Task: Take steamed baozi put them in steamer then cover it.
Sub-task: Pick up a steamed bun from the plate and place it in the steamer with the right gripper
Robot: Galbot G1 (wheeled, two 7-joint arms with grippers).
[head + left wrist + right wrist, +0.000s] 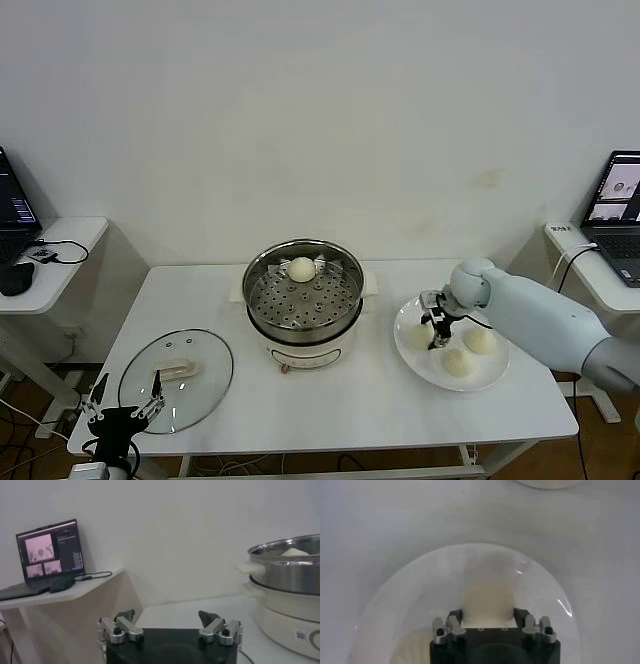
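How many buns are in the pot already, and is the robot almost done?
One bun already sits in the steamer. Right now the right pincer is closed around a second bun on the white plate. Two more buns wait there. The glass lid lies on the table, near the open left pincer, so covering is left too.

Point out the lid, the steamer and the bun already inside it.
lid (200, 385): head view, on the bare glass right of its handle.
steamer (352, 278): head view, on its steel rim.
bun (301, 268): head view, on its top.
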